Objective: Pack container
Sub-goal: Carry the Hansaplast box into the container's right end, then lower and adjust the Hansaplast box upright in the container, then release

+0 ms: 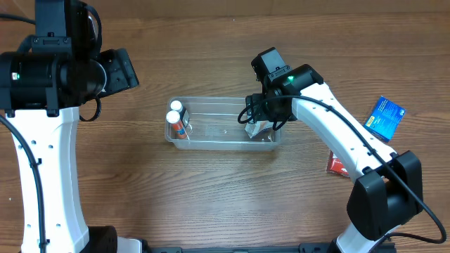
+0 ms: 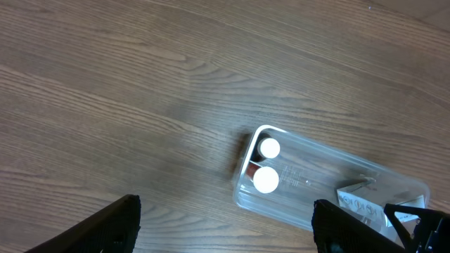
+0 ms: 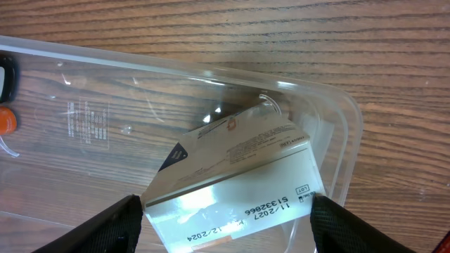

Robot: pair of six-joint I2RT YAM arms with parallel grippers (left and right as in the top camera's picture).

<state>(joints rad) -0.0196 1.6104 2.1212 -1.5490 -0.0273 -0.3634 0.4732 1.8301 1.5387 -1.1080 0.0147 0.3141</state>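
The clear plastic container (image 1: 223, 101) lies mid-table; it also shows in the left wrist view (image 2: 330, 184) and the right wrist view (image 3: 339, 105). Two white-capped bottles (image 1: 174, 112) stand in its left end, also in the left wrist view (image 2: 267, 165). My right gripper (image 3: 225, 211) is open over a white printed box (image 3: 232, 169), tilted inside the container's right end (image 1: 255, 131). My left gripper (image 2: 225, 225) is open and empty, high above the table left of the container (image 1: 121, 70).
A blue box (image 1: 385, 117) lies at the right edge of the table. A red box (image 1: 336, 165) lies partly under the right arm. A bottle's orange body (image 3: 5, 121) shows at the container's far end in the right wrist view.
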